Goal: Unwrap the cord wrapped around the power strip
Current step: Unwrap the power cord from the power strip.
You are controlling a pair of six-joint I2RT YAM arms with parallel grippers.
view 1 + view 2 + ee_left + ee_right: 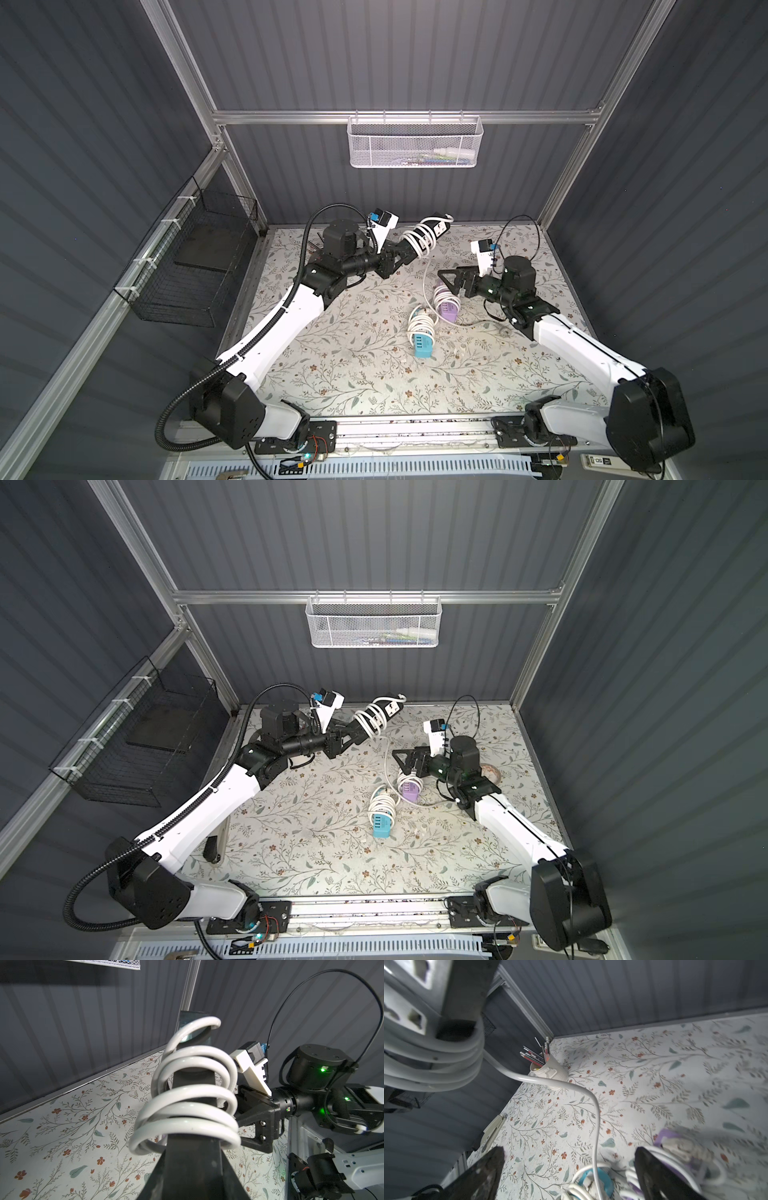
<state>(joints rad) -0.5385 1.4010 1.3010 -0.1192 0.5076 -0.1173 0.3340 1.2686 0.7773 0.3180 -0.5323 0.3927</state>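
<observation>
Top views: in both, the left gripper is clamped on one end of the black power strip. It holds the strip in the air near the back wall, far end tilted upward. The white cord is coiled around the strip in several loops. One loose length drops to the floral table, between a blue power strip and a purple power strip. The right gripper hovers well above the purple one, jaws wide apart, holding nothing.

Left wrist view: the loops sit slack around the black strip, with the right gripper close behind them.

Right wrist view: the two spread fingers frame the hanging cord length. A mug of pencils stands in the far corner.
</observation>
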